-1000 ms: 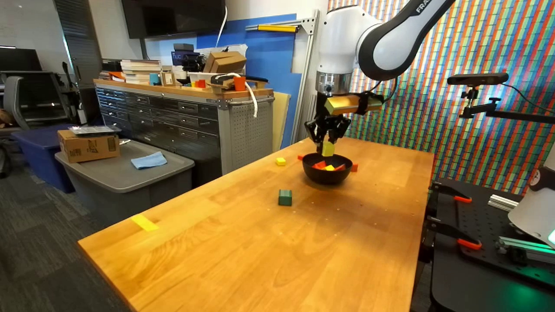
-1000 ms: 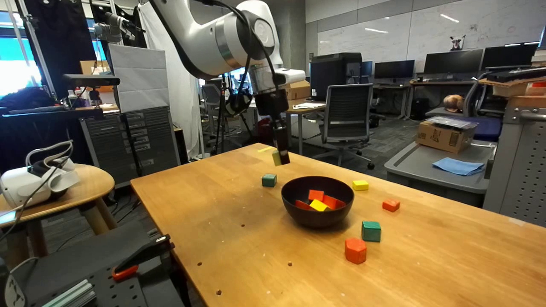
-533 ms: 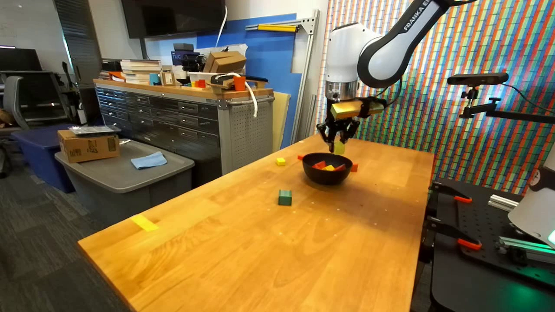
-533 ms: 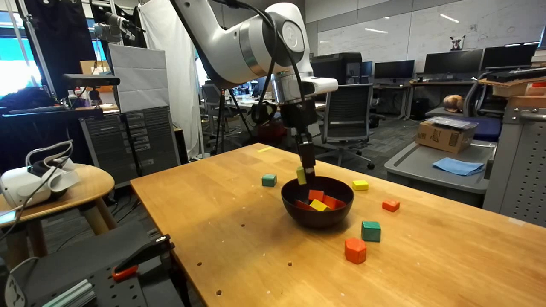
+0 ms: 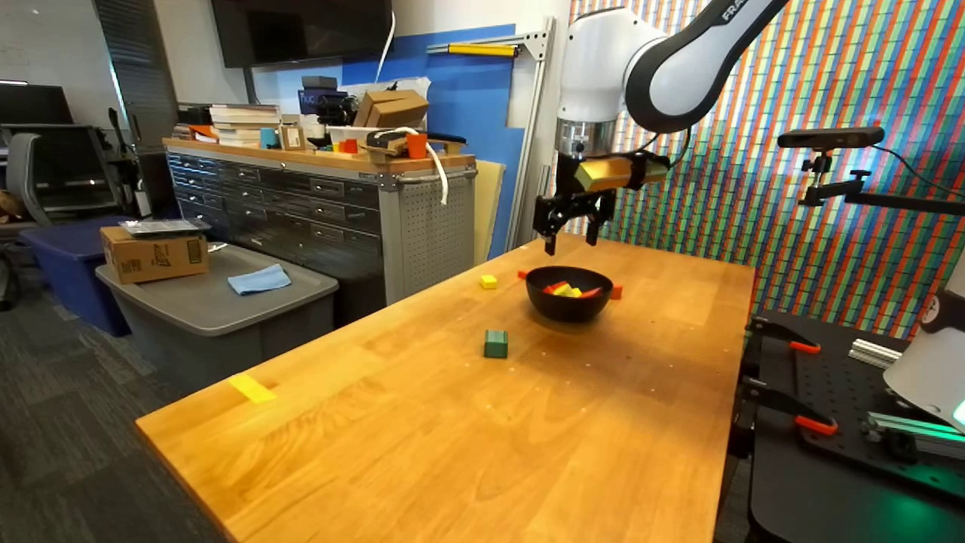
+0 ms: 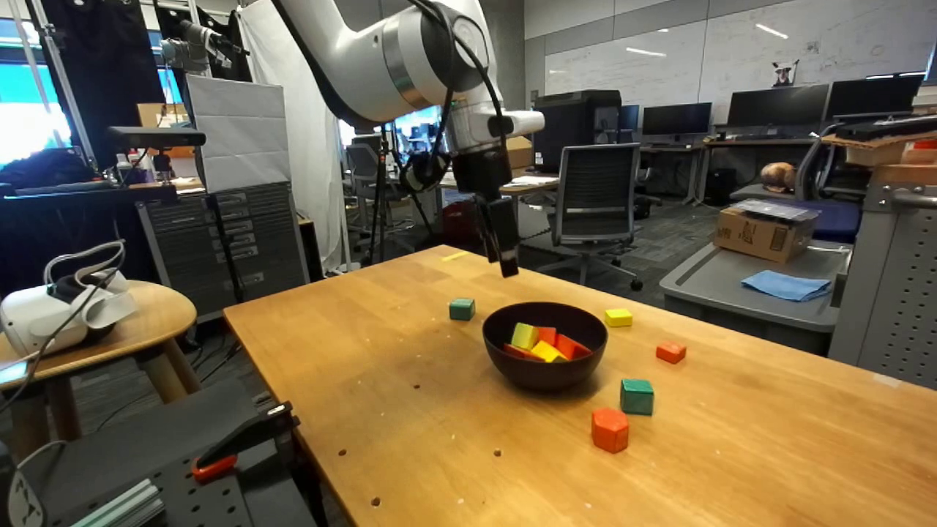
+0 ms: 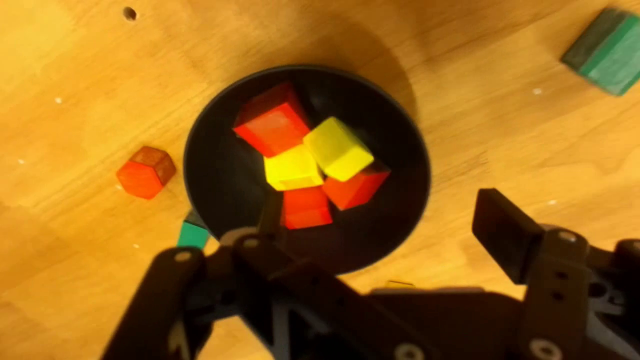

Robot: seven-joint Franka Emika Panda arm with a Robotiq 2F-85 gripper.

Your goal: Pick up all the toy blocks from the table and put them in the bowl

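The gripper (image 5: 571,243) is held in the air, higher than the rim of the bowl (image 6: 544,377), with its jaws spread wide and nothing gripped; in the wrist view no block is caught between the fingers (image 7: 507,235), and the bowl is seen beneath.

In the bowl at least five toy blocks (image 6: 571,347) are gathered: three red blocks (image 7: 274,129), a yellow block (image 7: 294,167) and a paler yellow block (image 7: 338,149) tilted on top of its neighbours. Five more are left on the table (image 6: 410,439). In an exterior view, with the bowl taken as the centre of a dial and twelve o'clock at the top, a green block (image 6: 462,309) is found at ten, a flat yellow block (image 6: 618,318) at two, a flat red block (image 6: 671,352) at three, a second green block (image 6: 637,399) at four and a six-sided red block (image 6: 610,430) at five.

By judgement, one drop is completed and the turn towards the next pick is in hand, with about half the visible blocks placed. For that pick, the gripper needs to be carried clear of the rim and lowered, jaws spread, until a loose block is straddled. Closer alignment is called for at four and five o'clock, where two blocks are set near each other.
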